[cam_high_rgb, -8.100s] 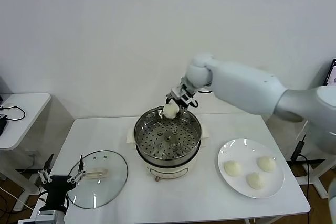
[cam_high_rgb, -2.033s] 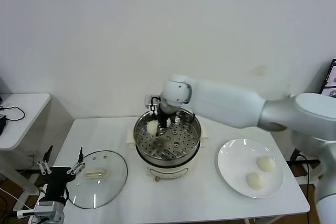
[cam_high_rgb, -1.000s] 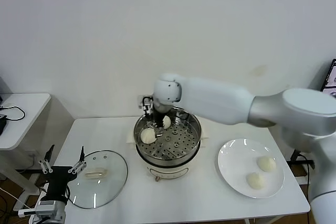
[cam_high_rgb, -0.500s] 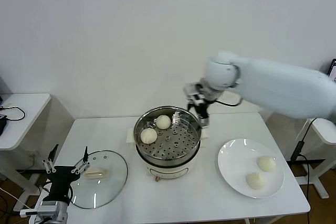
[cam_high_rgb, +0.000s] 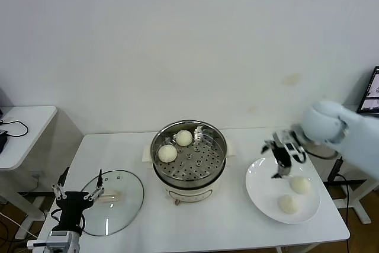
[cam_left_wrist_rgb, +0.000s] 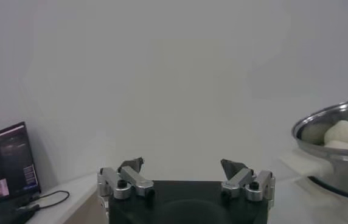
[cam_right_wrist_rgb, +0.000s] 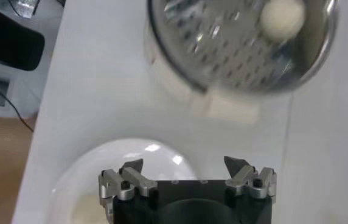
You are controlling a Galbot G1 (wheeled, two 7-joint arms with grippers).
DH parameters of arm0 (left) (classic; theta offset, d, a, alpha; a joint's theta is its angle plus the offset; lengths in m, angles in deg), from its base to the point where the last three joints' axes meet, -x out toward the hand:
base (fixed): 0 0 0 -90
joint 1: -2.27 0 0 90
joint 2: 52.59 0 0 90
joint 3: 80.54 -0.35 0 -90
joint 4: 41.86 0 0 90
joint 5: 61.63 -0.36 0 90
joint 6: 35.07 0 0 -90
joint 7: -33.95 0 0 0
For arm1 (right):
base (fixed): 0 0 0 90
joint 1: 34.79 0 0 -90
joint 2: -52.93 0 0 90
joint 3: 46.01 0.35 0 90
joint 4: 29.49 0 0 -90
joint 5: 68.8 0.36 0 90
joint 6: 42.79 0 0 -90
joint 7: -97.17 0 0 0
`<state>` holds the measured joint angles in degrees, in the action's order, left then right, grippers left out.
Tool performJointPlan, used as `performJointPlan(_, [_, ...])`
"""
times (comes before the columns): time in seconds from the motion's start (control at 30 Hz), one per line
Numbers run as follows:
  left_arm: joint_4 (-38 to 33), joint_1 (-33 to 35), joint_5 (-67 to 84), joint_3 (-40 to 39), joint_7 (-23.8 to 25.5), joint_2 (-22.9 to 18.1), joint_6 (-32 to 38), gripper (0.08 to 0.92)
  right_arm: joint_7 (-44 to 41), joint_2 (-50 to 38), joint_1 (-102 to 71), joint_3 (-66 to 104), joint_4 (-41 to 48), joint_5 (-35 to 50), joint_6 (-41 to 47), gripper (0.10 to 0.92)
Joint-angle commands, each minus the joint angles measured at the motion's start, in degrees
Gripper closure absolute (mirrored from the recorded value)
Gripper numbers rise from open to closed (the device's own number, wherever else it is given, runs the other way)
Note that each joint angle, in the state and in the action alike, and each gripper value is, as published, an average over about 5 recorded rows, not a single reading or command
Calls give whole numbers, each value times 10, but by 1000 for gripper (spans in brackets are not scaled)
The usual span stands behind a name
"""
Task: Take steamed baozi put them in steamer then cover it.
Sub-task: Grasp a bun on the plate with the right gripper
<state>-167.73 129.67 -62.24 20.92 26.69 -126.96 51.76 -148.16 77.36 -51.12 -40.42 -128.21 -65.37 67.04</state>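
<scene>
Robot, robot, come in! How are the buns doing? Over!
Right gripper open, above plate. Left gripper open, idle by glass lid. Two baozi in steamer, two on plate. Nothing blocking.

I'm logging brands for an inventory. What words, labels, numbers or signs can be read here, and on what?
No readable text anywhere.
Steamer, its white base, the plate and the glass cover: no label visible.
Screen in the left wrist view: pictures only, any writing too small to read.
</scene>
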Motion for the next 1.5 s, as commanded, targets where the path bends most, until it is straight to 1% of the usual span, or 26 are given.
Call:
performJointPlan(0.03, [-1, 7, -8, -1, -1, -3, 0, 177, -5, -107, -336, 248, -14, -122, -48, 202])
performJointPlan(0.4, [1, 15, -16, 0, -1, -11, 0, 177, 10, -60, -410, 289, 21, -172, -54, 203])
performJointPlan(1.23, [8, 10, -20, -2, -1, -9, -1, 177, 40, 9, -421, 292, 96, -194, -46, 203])
performJointPlan(1.4, [8, 10, -20, -2, -1, -10, 0, 177, 40, 12, -421, 292, 98, -193, -44, 230])
performJointPlan(1.5, [7, 10, -20, -3, -1, -11, 0, 177, 39, 12, -420, 292, 98, -192, -42, 282])
